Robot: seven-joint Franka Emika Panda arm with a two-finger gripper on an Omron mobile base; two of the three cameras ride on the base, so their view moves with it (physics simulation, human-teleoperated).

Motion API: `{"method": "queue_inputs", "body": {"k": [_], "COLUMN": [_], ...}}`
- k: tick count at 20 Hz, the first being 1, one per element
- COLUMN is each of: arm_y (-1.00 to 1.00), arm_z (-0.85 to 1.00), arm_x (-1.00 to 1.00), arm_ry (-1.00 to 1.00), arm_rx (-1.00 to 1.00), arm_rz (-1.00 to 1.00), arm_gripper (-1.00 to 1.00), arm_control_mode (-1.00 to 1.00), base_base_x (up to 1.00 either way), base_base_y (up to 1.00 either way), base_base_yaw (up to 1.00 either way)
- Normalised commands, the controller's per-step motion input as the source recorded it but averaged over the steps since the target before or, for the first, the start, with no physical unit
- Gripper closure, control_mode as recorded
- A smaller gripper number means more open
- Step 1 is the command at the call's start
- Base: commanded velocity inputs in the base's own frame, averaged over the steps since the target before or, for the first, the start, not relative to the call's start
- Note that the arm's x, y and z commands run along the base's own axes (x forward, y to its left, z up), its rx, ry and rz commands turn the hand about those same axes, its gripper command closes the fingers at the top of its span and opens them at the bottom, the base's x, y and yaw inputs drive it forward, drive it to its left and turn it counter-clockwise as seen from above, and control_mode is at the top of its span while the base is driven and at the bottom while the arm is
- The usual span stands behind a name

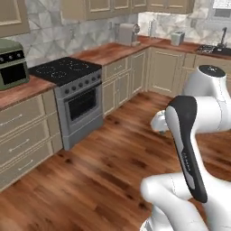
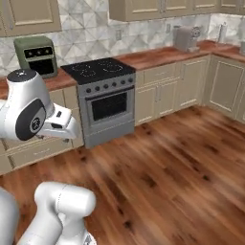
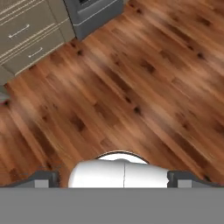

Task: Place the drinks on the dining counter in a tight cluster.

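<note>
Above wood floor, jaws wide apart, empty; base views add stove.

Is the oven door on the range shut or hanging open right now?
Shut. The oven door sits flush with the range front, its handle bar level across the top, with no gap showing; the left base view shows it flush too.

Both base cams sit behind the white arm, looking forward and down across the reddish-brown plank floor at the kitchen wall. The left one has the grey oven with black cooktop a bit left of centre. The right one sees that same oven plus the olive-green toaster oven on the wood tabletop, so they overlap a lot. The hand cam points steeply down at the floor, fairly close, catching beige drawers at its top left.
</note>
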Motion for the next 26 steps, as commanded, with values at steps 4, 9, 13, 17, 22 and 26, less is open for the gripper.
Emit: {"method": "queue_inputs", "body": {"k": [4,9,13,17,22,26], "arm_y": [0.0,0.0,0.0,0.0,0.0,0.0], "arm_z": [0.0,0.0,0.0,0.0,0.0,0.0], "arm_x": [0.0,0.0,0.0,0.0,0.0,0.0], "arm_ry": [0.0,0.0,0.0,0.0,0.0,0.0], "arm_rx": [0.0,0.0,0.0,0.0,0.0,0.0], "arm_rz": [0.0,0.0,0.0,0.0,0.0,0.0], "arm_gripper": [-1.0,-1.0,-1.0,-1.0,-1.0,-1.0], "arm_control_mode": [1.0,1.0,1.0,1.0,1.0,1.0], "base_base_x": [-0.11,0.36,0.82,1.0,1.0,1.0], "base_base_y": [0.04,-0.02,-0.01,0.0,0.0,-0.16], "base_base_yaw": [1.0,0.71,0.0,0.0,0.02,0.21]}}
